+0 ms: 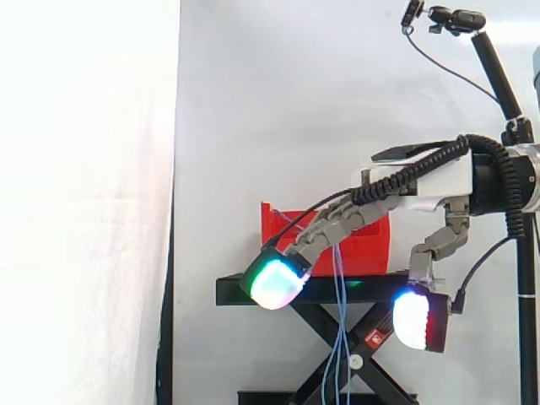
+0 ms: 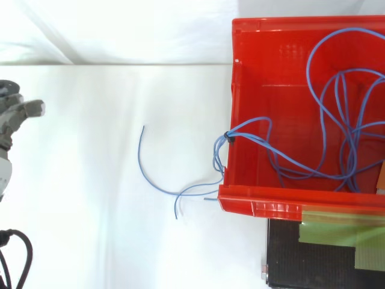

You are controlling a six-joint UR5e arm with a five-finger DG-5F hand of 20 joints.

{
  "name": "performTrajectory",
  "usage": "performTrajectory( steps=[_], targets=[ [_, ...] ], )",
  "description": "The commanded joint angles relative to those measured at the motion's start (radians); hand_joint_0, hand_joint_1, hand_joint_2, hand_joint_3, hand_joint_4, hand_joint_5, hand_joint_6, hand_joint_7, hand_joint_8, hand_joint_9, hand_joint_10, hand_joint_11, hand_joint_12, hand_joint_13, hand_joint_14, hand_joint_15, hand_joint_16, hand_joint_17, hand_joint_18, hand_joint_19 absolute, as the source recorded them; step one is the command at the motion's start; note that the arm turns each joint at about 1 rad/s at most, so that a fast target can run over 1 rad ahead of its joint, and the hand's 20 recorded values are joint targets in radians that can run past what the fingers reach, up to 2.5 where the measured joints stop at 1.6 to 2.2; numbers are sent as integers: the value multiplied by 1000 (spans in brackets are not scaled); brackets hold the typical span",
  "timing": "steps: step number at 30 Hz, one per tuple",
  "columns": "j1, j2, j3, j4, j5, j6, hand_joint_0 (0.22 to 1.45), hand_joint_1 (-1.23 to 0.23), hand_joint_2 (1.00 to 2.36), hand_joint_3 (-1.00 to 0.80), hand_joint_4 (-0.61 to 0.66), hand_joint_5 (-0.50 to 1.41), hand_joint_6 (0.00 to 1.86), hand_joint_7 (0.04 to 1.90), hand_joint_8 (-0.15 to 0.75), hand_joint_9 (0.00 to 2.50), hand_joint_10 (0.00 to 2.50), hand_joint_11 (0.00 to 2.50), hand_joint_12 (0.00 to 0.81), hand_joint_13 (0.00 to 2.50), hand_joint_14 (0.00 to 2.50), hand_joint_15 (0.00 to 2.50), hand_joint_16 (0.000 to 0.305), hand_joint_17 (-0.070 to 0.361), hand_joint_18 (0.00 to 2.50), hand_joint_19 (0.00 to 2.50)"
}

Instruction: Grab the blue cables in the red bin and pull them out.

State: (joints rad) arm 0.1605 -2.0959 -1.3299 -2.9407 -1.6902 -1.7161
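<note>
Seen from the side, the hand (image 1: 337,228) is spread wide and grips nothing. Its fingers (image 1: 274,283) slant down toward the left end of the black stand (image 1: 229,291), and the thumb is well off to the right. Between them the blue cables (image 1: 339,337) hang vertically from the red bin (image 1: 371,249) over the stand's edge. Whether the fingers touch them, I cannot tell.

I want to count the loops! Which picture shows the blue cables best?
The top view. There the blue cables curl in loops inside the red bin and spill out over its wall. The side view shows a few of them hanging down past the black stand.
</note>
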Motion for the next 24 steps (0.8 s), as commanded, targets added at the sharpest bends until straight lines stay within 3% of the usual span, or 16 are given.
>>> performTrajectory(
  steps=[1,7,12,17,24],
  targets=[
    [-2,1,21,-54,24,-41,700,-862,1000,-1000,165,376,11,318,246,483,14,346,375,558,16,407,57,129,445,478],
    [-6,1,47,-109,63,-81,699,-861,1000,-1000,171,382,11,333,247,478,14,352,376,553,16,401,57,129,441,486],
    [-24,-1,75,-86,92,-162,698,-861,1000,-1000,175,392,11,348,247,478,14,343,376,552,16,401,57,129,442,486],
    [-42,-1,90,-64,93,-222,701,-863,1000,-1000,177,401,12,373,247,481,14,348,375,552,16,396,57,129,441,481],
    [-56,1,90,-60,95,-262,703,-864,1000,-1000,195,427,13,425,247,495,15,372,376,557,16,404,57,128,439,478]
  ],
)
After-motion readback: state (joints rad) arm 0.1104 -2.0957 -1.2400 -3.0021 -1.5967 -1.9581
